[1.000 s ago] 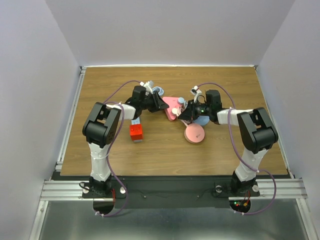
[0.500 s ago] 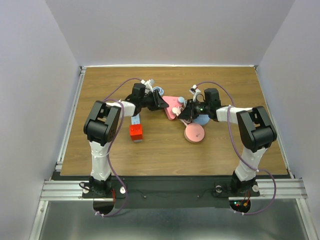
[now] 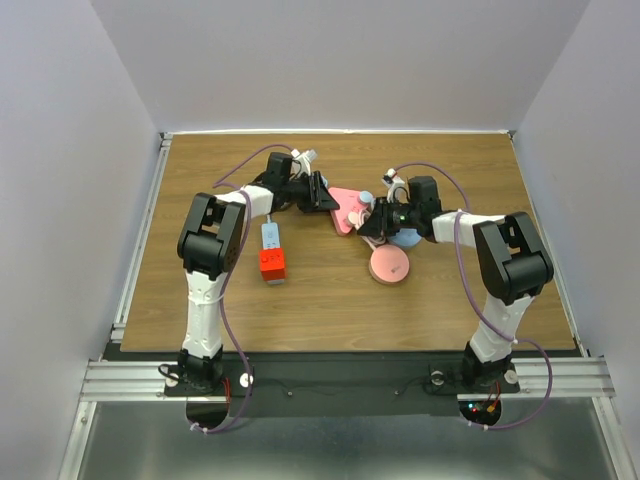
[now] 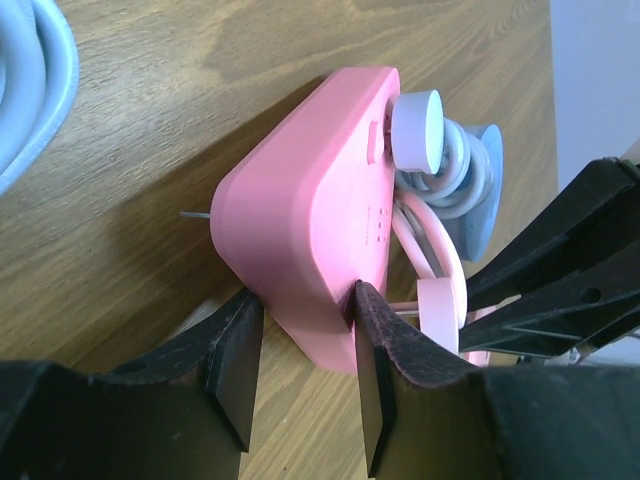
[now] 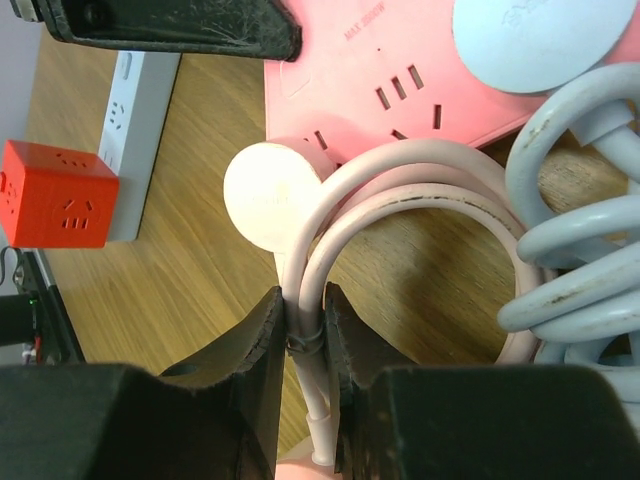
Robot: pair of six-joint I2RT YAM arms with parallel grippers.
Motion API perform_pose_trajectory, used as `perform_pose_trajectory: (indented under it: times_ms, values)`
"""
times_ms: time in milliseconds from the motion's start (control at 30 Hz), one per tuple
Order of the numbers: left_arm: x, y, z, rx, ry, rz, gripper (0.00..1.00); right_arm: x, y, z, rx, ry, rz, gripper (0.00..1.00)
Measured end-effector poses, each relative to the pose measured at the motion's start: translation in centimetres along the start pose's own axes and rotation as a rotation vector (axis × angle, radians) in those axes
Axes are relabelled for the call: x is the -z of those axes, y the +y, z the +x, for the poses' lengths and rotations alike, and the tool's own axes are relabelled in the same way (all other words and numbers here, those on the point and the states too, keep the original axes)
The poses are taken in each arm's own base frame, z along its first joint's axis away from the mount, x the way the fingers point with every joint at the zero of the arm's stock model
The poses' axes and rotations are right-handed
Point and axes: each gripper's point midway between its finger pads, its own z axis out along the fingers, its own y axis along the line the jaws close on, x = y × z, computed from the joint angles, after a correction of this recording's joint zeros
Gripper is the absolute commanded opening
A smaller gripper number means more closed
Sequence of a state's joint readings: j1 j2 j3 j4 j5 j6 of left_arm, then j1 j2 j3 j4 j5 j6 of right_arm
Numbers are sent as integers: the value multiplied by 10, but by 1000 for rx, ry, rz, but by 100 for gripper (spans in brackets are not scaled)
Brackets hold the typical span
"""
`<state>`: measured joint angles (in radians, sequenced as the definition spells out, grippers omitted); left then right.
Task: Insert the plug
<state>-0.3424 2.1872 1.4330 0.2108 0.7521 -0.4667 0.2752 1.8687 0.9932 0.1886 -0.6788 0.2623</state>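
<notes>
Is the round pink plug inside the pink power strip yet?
Out: round pink plug sits beside the pink power strip, cord in right gripper.

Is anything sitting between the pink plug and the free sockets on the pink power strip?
Nothing separate. The pink plug sits off the edge of the pink power strip, beside its free slots. Only its own pink cable loops along that edge, and a pale blue plug sits at the far end.

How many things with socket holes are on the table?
3. The pink power strip lies farthest back. The white power strip lies to its left. The red socket cube sits at that strip's near end. The coiled cables may hide others.
</notes>
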Motion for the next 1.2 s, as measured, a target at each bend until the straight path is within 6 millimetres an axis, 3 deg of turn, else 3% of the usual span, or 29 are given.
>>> perform_pose_trajectory:
  times_ms: [667, 1200]
  values:
    - [9, 3, 4, -88, 120, 5, 0, -4, -9, -8, -13, 16, 58, 0]
    - [7, 4, -1, -88, 174, -10, 0, -4, -6, -11, 106, -7, 192, 0]
